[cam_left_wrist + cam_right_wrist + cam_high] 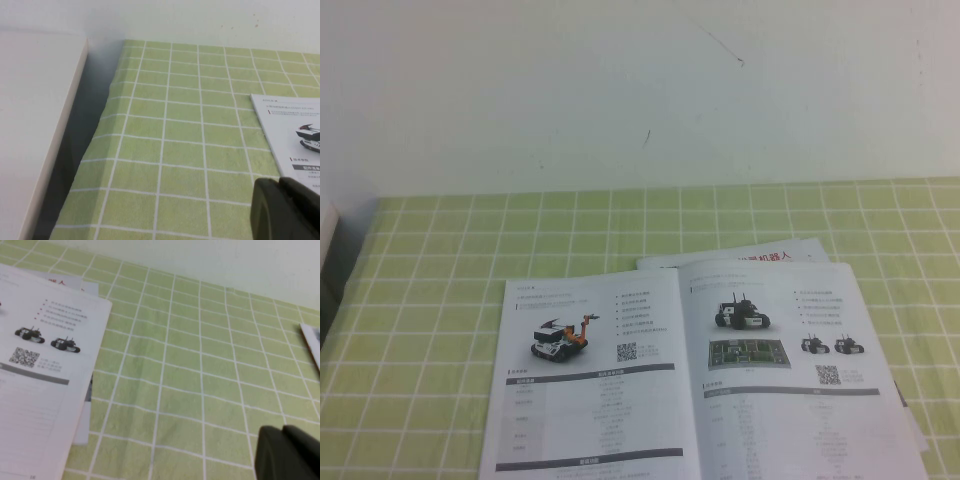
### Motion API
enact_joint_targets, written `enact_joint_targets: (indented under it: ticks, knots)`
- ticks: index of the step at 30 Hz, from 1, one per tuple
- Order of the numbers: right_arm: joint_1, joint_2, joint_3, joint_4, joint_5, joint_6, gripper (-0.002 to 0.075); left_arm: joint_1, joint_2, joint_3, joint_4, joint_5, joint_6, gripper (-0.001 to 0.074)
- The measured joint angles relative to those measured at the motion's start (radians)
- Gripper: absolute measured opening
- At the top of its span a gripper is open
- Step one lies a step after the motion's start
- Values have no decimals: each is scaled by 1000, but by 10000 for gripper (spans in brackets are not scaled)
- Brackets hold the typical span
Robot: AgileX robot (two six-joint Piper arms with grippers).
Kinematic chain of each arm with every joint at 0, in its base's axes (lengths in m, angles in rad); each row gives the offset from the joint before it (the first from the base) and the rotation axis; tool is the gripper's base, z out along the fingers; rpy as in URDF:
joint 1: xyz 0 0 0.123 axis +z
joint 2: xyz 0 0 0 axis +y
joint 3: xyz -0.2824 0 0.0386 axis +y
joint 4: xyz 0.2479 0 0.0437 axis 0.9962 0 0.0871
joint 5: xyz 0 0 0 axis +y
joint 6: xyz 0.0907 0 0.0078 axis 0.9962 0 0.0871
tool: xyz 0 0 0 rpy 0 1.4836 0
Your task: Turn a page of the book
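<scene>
High view: the thin white glossy stapled book [705, 375] lies open on the green-and-white checked tablecloth [570, 225], near the camera's edge; the right-hand glossy white page [790, 360] with black tracked robots, green board photo and QR code lies flat over more loose sheets [740, 252]; neither arm shows here. Left wrist view: the left gripper [287, 210] is a dark blur hanging just beside the book's left-leaf corner, jaws cannot be told. Right wrist view: the right gripper [289, 455] hovers over bare cloth, well apart from the page's outer edge, jaw state likewise unreadable. Risks, as I judge them: slick paper slipping from the pinch, two leaves lifting together, the whole light booklet sliding on the cloth.
</scene>
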Motion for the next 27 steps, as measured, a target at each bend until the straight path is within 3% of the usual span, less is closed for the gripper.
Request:
enact_joint_targets:
  ticks: [27]
  knots:
    - [0,0,0,26,0,-3,-3,0,0,0,-22,0,-4,-4]
